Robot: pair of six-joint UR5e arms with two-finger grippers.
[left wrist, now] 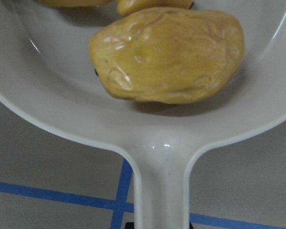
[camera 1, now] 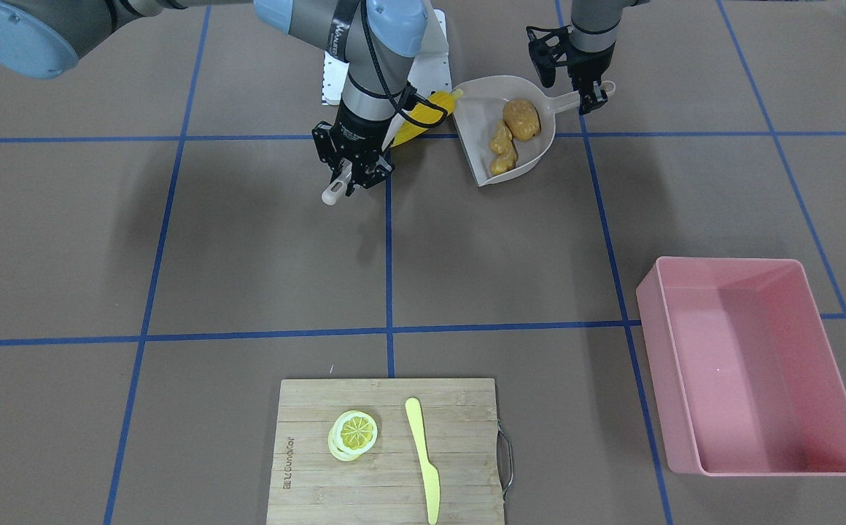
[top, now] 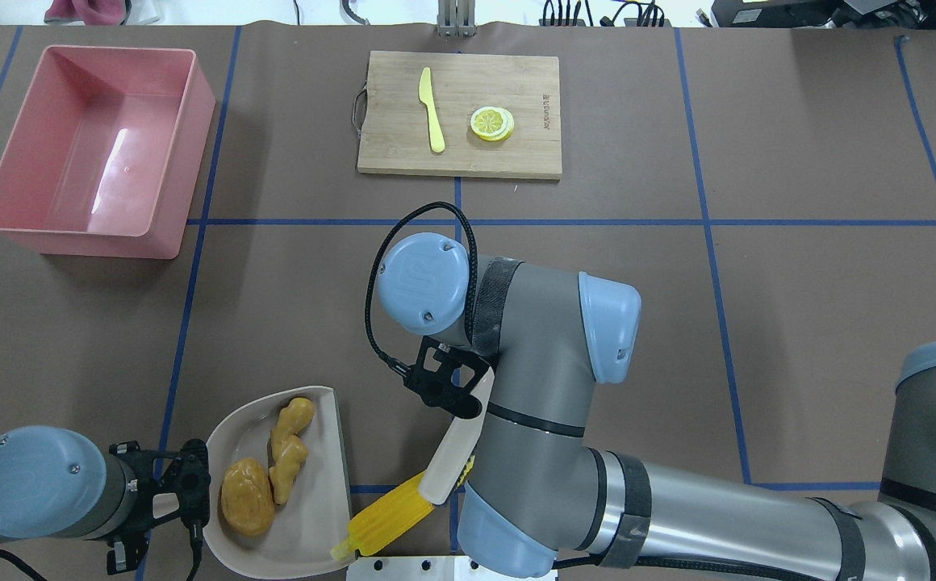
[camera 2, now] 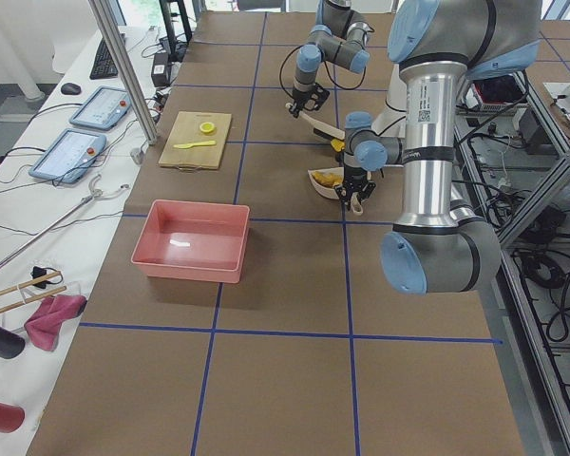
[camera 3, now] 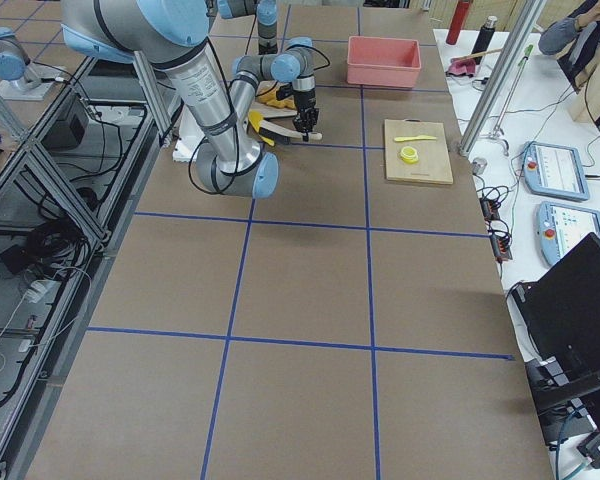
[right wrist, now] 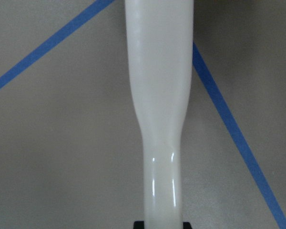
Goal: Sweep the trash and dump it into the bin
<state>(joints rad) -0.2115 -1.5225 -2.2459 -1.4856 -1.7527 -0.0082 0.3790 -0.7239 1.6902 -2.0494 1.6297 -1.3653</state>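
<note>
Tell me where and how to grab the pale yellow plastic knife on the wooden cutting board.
Take the pale yellow plastic knife by its narrow handle, the end nearer the robot, probably from straight above, jaws across its width. It lies flat on the wooden cutting board, clear of the lemon slice.

Pink bin (camera 2: 185, 267) stands apart from cutting board (camera 2: 182, 155).

A bamboo cutting board (top: 458, 113) lies at the far middle of the brown tabletop (top: 758, 161), with a pale yellow plastic knife (top: 432, 109) on its left part and a lemon slice (top: 491, 123) to the right, apart
</note>
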